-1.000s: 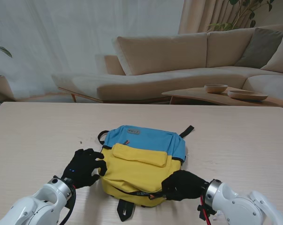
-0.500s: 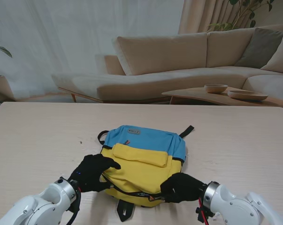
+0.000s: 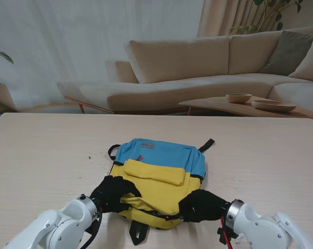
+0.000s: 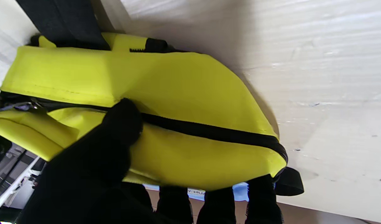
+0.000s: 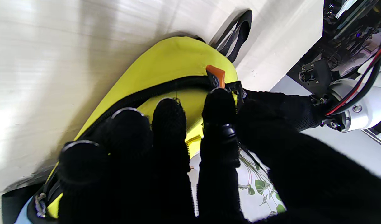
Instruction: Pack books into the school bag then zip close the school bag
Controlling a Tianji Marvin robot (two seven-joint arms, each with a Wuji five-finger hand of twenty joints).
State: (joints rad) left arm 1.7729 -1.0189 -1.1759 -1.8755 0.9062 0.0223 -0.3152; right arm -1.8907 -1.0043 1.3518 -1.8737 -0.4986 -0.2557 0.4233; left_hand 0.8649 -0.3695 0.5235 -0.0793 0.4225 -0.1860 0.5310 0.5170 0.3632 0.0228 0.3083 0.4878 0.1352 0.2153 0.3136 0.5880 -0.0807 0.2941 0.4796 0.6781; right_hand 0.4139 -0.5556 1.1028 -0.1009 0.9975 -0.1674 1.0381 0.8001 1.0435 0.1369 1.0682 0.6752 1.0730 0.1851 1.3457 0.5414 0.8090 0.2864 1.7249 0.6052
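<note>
The school bag (image 3: 164, 168), blue on its far half and yellow on its near half, lies flat on the table. No book shows in any view. My left hand (image 3: 114, 193) is shut on the bag's near-left corner. In the left wrist view its thumb (image 4: 123, 119) presses on the black zipper (image 4: 209, 130) and the other fingers wrap round the yellow fabric (image 4: 184, 90). My right hand (image 3: 200, 206) sits at the near-right corner. There the thumb and forefinger (image 5: 218, 105) pinch the zipper pull beside an orange tab (image 5: 216, 75).
A black strap (image 3: 138, 232) sticks out from the bag toward me, and another strap (image 3: 207, 144) lies at its far right corner. Beyond the table stand a beige sofa (image 3: 198, 67) and a low table with bowls (image 3: 239, 97).
My left hand slid right and nearer to me along the bag's left side and closed on its near-left corner. The right hand has barely shifted.
</note>
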